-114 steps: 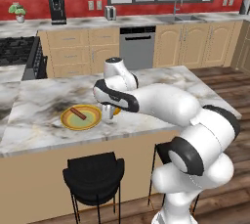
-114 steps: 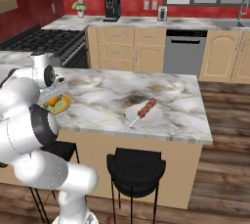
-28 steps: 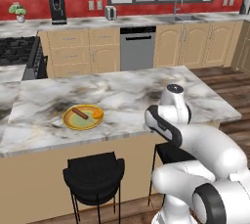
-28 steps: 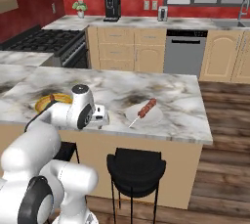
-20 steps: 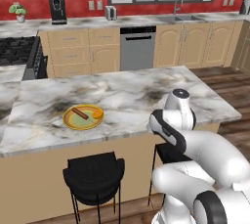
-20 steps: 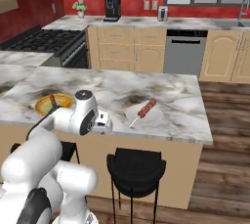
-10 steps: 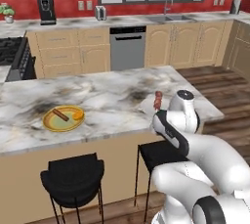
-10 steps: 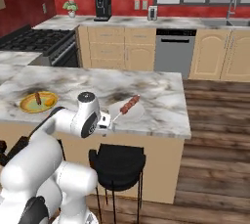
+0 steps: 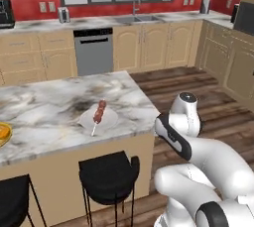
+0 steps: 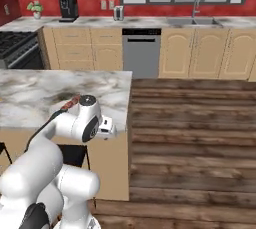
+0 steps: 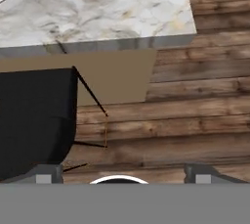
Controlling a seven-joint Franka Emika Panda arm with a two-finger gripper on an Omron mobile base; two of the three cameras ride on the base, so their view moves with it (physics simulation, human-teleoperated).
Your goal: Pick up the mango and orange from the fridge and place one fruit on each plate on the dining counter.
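The dining counter (image 9: 44, 103) fills the left of the left base view, with a white plate (image 9: 110, 119) near its right end bearing a red meat skewer (image 9: 98, 114). A yellow plate (image 9: 2, 134) is cut off at the frame's left edge, with the orange on it. My gripper (image 11: 122, 173) is open and empty, hanging beyond the counter's corner (image 11: 122, 8) over the wood floor. The skewer's tip (image 10: 70, 104) peeks out behind my arm in the right base view. The fridge and the mango are out of view.
Two black stools (image 9: 109, 175) (image 9: 12, 201) stand at the island's near side, and one fills the left of the hand view (image 11: 34, 120). Wood floor (image 10: 190, 133) stretches to the right. Wall cabinets, a dishwasher (image 9: 93, 51) and a sink line the back.
The whole scene has slid left in both base views, so the base has moved right along the island. The yellow plate is now at the frame edge. My gripper stays open.
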